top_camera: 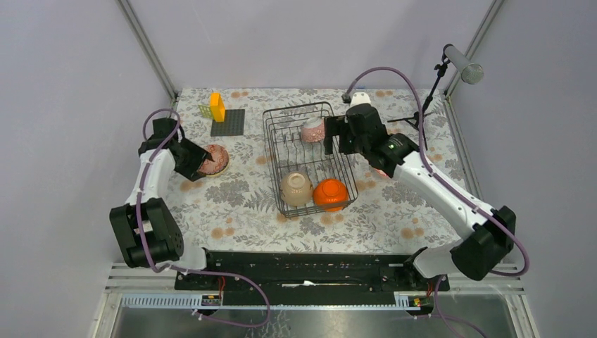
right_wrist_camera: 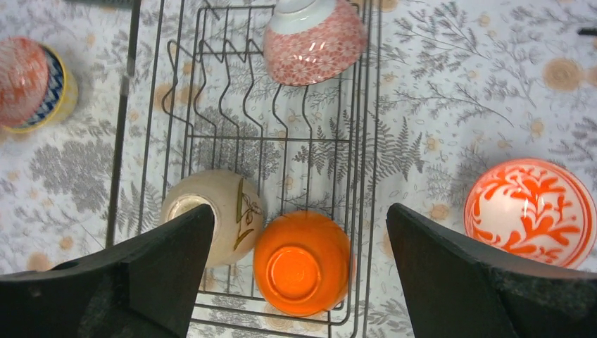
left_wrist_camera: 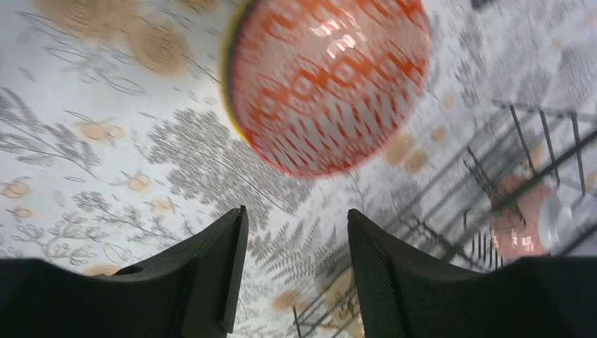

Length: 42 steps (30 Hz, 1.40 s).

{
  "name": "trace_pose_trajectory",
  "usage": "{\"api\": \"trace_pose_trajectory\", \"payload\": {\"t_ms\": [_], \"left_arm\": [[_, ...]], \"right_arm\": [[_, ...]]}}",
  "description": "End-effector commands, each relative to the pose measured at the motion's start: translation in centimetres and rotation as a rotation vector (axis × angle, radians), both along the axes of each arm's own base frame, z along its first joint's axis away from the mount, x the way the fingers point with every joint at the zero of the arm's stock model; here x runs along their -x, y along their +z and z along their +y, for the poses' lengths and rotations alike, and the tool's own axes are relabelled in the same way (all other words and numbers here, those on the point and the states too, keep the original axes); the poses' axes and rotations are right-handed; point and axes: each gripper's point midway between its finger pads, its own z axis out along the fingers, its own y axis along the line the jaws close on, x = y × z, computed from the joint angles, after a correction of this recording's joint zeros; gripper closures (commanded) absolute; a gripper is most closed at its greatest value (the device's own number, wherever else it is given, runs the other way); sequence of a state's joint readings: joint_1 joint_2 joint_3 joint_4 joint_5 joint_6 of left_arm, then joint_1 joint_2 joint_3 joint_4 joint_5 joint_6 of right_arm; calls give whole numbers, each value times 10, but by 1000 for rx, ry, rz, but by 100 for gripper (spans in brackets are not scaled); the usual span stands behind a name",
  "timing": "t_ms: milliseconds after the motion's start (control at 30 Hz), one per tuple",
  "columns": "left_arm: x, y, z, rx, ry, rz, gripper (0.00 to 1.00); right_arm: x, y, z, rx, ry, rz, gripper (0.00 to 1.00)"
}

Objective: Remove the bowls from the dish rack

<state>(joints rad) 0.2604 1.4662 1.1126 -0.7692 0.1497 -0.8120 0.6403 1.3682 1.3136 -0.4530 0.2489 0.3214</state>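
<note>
The black wire dish rack (top_camera: 269, 151) stands mid-table. It holds a pink speckled bowl (top_camera: 312, 130) at the far end, and a beige bowl (top_camera: 296, 187) and an orange bowl (top_camera: 330, 193), both upside down at the near end. My right gripper (right_wrist_camera: 300, 211) hovers open and empty over the rack (right_wrist_camera: 366, 141), near the pink speckled bowl. A white bowl with red pattern (right_wrist_camera: 531, 211) sits on the table right of the rack. My left gripper (left_wrist_camera: 296, 239) is open and empty just short of a red-patterned bowl (left_wrist_camera: 327, 84), stacked on a blue bowl with a yellow rim (right_wrist_camera: 49, 95).
A flat black mat (top_camera: 228, 122) with a yellow block (top_camera: 217, 107) lies at the far left. A lamp on a stand (top_camera: 461, 65) rises at the far right. Grey walls close in the floral tablecloth on three sides.
</note>
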Motion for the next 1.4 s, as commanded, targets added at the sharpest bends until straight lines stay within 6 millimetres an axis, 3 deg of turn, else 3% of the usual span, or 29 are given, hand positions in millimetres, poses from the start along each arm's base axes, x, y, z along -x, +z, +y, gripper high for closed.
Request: {"api": "trace_pose_trajectory", "payload": {"t_ms": [0,200,433,567,733,933,1167,1367], "left_arm": [[-5,38,-43,57,-135,-138,38],[-13,75,-105,134,-348,-300,24],[-10,78,-158,86,-567,-325,7],[-8,77,-170,82,-629,-328,7],[3,73,-176,79,-693,-325,7],[13,72,-185,39,-741,-343,7],[19,66,-193,90,-749,-327,7],[15,60,-197,120,-746,-308,7]], "right_arm": [[-20,16,25,45,166,-100,0],[-43,-24,37,438,555,-226,0],[-55,-54,68,559,894,-340,0],[-54,-76,84,647,1138,-423,0],[-73,-66,102,617,1179,-463,0],[-97,-65,92,699,1163,-443,0],[-115,-73,51,722,1137,-384,0],[-126,-97,32,807,1170,-354,0]]}}
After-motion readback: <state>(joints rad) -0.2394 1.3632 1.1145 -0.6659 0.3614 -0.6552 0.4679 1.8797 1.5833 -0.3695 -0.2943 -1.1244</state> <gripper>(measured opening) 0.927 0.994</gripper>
